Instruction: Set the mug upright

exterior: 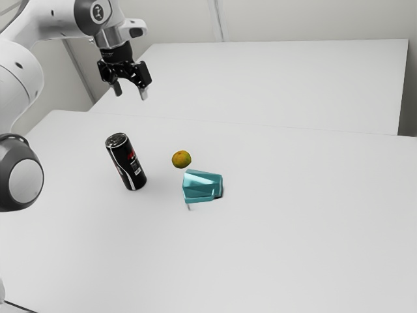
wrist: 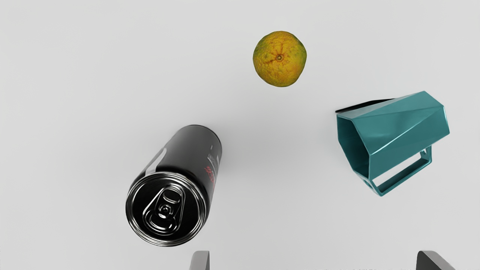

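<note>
Pale walls (exterior: 306, 19) stand behind the white counter (exterior: 293, 261) in the exterior view. The mug (exterior: 202, 186) lies sideways near an orange (exterior: 182, 159) and a standing can (exterior: 126, 163); the open fingers (exterior: 144, 94) are up high. The wrist view shows the mug's mouth (wrist: 352, 146) and the can's shut lid (wrist: 165, 210).

From beside the arm (exterior: 52, 19), well back, we look down aslant across the table (exterior: 293, 248) in the exterior view; in the wrist view we look steeply down from the arm's end, much nearer; both share the can (exterior: 126, 162), fruit (exterior: 182, 159), mug (exterior: 203, 185) and table around them
</note>
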